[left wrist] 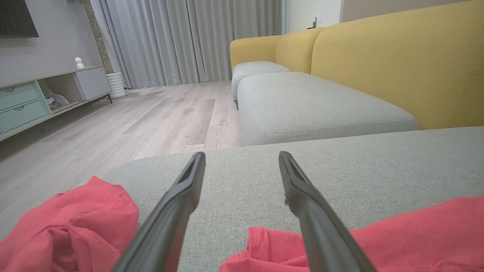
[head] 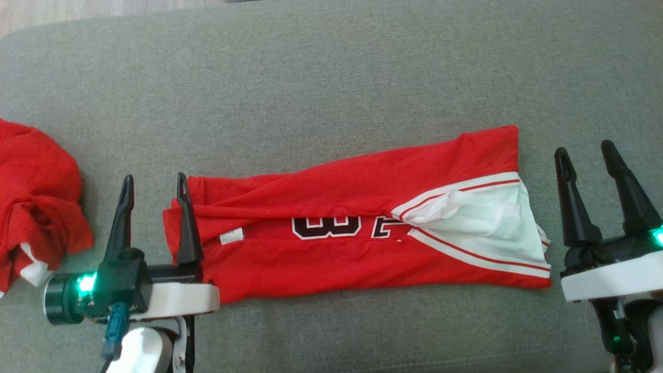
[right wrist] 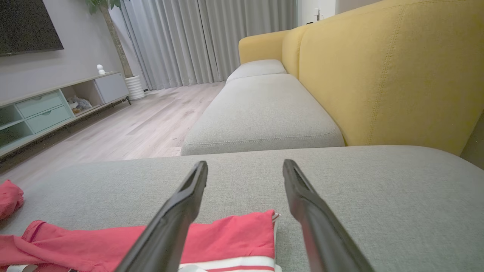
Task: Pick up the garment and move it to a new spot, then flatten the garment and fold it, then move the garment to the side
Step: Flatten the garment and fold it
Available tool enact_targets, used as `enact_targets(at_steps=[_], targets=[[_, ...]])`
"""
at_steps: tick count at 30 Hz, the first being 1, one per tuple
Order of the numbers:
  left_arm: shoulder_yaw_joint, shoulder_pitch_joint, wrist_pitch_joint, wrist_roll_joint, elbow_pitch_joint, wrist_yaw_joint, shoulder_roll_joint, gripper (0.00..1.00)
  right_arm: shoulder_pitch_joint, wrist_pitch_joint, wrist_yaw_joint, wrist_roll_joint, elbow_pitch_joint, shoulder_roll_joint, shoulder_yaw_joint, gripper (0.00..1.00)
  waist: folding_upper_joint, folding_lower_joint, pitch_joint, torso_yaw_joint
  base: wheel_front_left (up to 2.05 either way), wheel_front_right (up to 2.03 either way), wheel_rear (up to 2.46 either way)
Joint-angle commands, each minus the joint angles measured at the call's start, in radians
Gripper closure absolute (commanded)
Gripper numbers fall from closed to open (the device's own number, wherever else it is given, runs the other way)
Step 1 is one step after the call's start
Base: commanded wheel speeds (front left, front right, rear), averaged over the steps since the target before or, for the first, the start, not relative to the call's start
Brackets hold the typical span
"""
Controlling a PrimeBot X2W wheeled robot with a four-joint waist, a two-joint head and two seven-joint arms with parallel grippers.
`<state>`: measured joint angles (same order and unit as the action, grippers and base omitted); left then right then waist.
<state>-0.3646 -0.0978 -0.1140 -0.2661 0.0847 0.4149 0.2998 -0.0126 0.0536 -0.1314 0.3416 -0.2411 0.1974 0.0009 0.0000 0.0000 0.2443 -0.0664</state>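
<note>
The garment (head: 336,228) is a red jersey with white trim and dark numerals, folded lengthwise into a long strip across the grey cushion (head: 331,77). My left gripper (head: 154,184) is open at the strip's left end, its right finger over the red edge and nothing between the fingers. In the left wrist view that gripper (left wrist: 242,158) points across the cushion, with the garment (left wrist: 416,234) under its right finger. My right gripper (head: 585,150) is open just off the strip's right end, clear of the cloth. The right wrist view shows that gripper (right wrist: 245,166) above the garment's (right wrist: 227,238) corner.
A second red garment (head: 36,202) lies crumpled at the cushion's left edge. Beyond stand another grey seat (right wrist: 261,113), a yellow sofa back (right wrist: 378,75), wood floor (left wrist: 151,117) and a low cabinet (left wrist: 38,98).
</note>
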Motion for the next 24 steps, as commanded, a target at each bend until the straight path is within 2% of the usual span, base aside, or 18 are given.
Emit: enact_targets(at_steps=[1,8,11,18,24], targets=[[0.033,-0.026,0.001,-0.003,0.038,0.008,0.023,0.00,0.014,0.001,0.001,-0.009,-0.036,0.005,0.019,0.00,0.0000,0.0000,0.001,0.000,0.00,0.00,0.00],[0.032,-0.035,-0.004,-0.008,0.038,0.006,0.024,0.00,0.018,0.008,0.001,-0.003,-0.032,-0.001,0.016,0.00,0.0000,0.0000,0.006,0.005,0.00,0.00,0.00],[0.029,-0.041,-0.014,-0.008,0.035,0.003,0.023,0.00,0.014,0.028,0.001,0.010,0.008,0.004,0.017,0.00,0.0000,0.0000,0.007,0.013,0.00,0.00,0.00],[0.003,-0.066,-0.048,-0.008,0.019,-0.018,0.007,0.00,0.034,0.047,0.001,0.040,0.294,0.064,0.067,0.00,0.0000,0.0000,0.022,0.058,0.00,0.00,0.00],[-0.014,-0.083,-0.083,-0.009,0.003,-0.037,-0.005,0.00,0.104,0.025,0.001,0.084,0.536,0.071,0.091,0.00,0.0000,0.0000,0.030,0.095,0.00,0.00,0.00]])
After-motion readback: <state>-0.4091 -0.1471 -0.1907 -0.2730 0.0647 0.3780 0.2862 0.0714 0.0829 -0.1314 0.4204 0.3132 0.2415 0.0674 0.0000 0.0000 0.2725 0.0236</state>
